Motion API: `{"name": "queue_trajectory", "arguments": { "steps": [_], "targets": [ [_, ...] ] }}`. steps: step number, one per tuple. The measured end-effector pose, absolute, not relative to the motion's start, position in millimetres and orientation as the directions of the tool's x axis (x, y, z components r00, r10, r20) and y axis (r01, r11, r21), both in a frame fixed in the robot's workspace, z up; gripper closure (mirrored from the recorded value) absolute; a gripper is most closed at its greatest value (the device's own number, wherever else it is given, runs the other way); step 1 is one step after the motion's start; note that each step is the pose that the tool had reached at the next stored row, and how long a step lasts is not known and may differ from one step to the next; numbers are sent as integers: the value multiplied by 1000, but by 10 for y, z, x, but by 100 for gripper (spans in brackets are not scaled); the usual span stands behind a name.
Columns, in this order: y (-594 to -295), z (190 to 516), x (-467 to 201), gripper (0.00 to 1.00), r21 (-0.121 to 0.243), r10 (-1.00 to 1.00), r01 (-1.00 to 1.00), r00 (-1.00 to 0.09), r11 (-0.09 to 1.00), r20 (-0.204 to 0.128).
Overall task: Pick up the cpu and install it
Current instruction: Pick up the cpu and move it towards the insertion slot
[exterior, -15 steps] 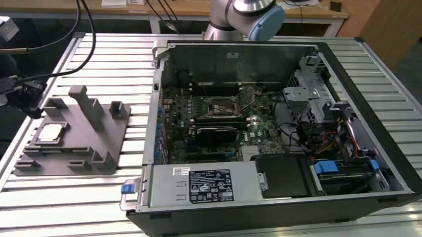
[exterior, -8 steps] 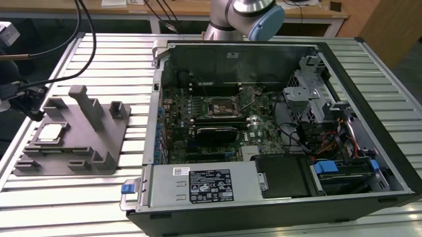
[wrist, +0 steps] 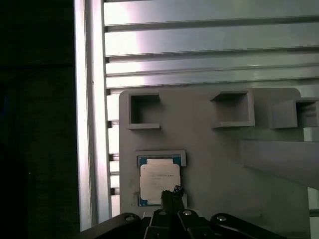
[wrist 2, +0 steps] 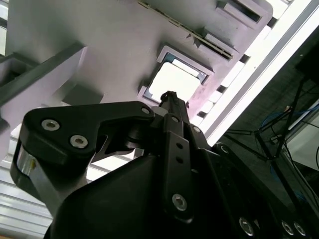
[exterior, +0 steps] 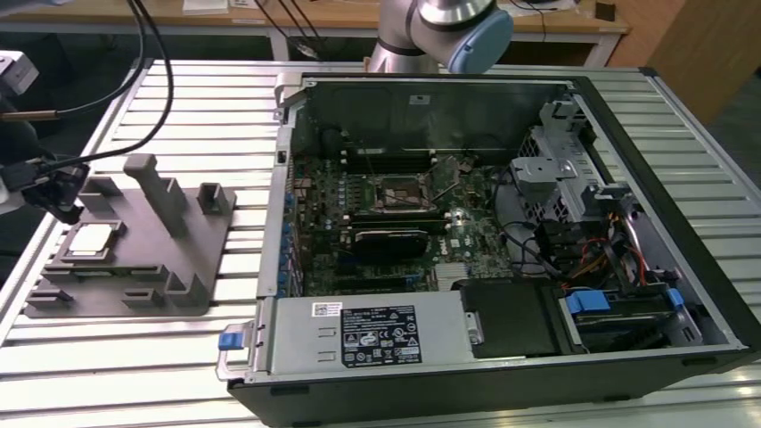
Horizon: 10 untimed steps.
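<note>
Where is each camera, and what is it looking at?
Exterior view: off the arm, above the slatted table, looking down at the open computer case and the grey tray; the arm and the gripper show.
First wrist view: on the arm, looking down past the gripper at the cpu.
Second wrist view: on the arm, close behind the gripper, facing the cpu.
Shared: all three show the cpu in the tray, with the gripper close by.
</note>
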<state>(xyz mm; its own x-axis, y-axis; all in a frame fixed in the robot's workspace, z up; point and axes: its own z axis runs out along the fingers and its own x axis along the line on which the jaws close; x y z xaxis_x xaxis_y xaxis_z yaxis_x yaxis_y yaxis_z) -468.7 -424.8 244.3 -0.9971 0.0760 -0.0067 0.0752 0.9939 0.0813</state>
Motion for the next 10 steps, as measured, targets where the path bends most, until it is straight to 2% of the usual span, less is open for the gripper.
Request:
{"name": "queue_trajectory", "arguments": {
  "steps": [10],
  "targets": [
    [-4251,2260,-4732,89,88,76,75,-997,993,-6]
  ]
}}
